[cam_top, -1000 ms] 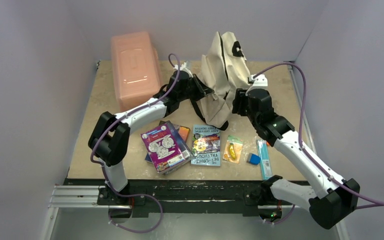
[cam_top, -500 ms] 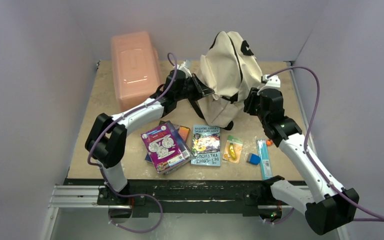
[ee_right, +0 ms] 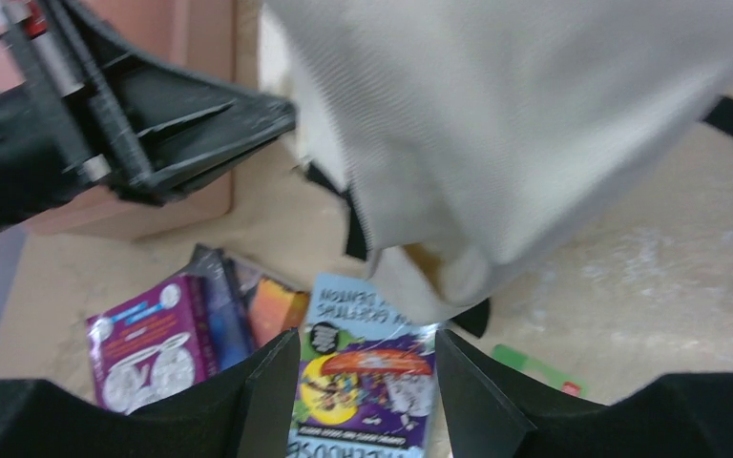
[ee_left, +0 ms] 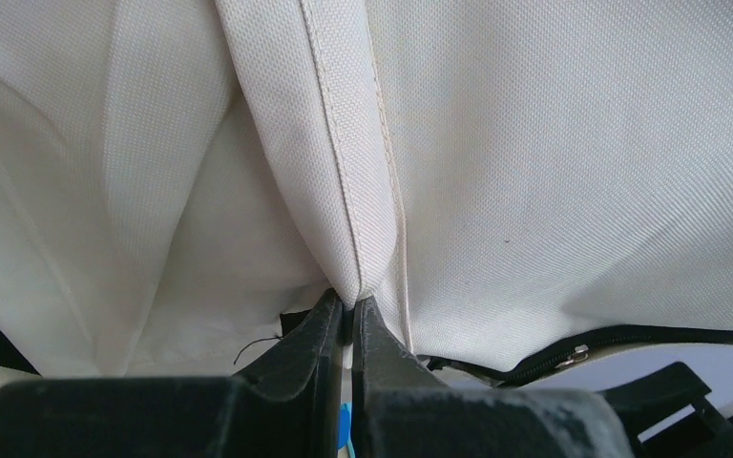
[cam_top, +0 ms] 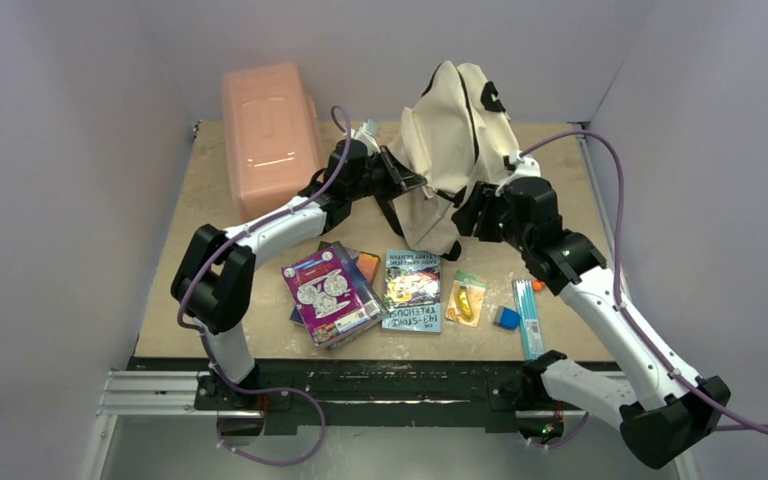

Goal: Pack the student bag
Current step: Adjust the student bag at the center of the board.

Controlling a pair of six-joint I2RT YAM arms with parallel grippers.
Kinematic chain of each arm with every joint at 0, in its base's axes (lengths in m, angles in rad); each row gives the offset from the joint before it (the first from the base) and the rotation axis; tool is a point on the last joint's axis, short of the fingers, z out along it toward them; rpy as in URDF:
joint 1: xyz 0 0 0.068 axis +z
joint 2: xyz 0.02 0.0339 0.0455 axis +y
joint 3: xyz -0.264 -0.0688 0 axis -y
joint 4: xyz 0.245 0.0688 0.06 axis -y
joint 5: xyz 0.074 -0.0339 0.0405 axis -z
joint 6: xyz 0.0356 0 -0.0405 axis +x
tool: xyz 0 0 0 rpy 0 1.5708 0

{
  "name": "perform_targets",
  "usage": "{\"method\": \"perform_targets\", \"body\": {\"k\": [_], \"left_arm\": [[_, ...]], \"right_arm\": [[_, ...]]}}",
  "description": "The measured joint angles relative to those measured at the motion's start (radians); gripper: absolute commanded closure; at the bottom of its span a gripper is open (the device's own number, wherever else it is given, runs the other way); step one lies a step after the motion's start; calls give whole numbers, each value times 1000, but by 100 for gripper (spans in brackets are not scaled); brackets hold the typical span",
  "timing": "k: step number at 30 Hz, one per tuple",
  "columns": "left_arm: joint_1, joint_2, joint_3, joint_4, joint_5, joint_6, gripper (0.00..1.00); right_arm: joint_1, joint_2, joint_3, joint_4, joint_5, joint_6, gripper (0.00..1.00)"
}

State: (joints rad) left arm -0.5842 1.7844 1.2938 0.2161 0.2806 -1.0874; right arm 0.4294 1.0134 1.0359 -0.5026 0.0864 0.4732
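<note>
While pinching a seam of the bag [cam_top: 455,130] in the closed left gripper [ee_left: 348,305], held it up, with the right gripper [ee_right: 363,363] open and empty beside it. Likely needed to spread its mouth next.

Pink box [cam_top: 268,135], purple bk [cam_top: 328,290], comic bk [cam_top: 412,290], pens [cam_top: 527,318]

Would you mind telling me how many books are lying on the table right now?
3. The purple book lies on top of an orange-covered book; the blue Treehouse book lies beside them, in front of the student bag. More may be hidden under the purple one.
</note>
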Motion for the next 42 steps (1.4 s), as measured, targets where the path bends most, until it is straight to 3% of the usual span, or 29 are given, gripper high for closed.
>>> {"method": "perform_targets", "body": {"k": [3,17,25,30,36,42], "left_arm": [[0,4,0,6,3,-4,100],[0,4,0,7,4,-13,100],[0,4,0,8,4,-13,100],[0,4,0,8,4,-21,100],[0,5,0,8,4,-20,100],[0,9,0,8,3,-20,100]], "right_arm": [[65,5,0,3,-31,71,53],[87,138,0,89,138,305,57],[87,123,-14,160,232,372,63],[88,127,-14,177,246,391,78],[88,130,-14,179,239,409,80],[87,130,-14,172,214,424,91]]}}
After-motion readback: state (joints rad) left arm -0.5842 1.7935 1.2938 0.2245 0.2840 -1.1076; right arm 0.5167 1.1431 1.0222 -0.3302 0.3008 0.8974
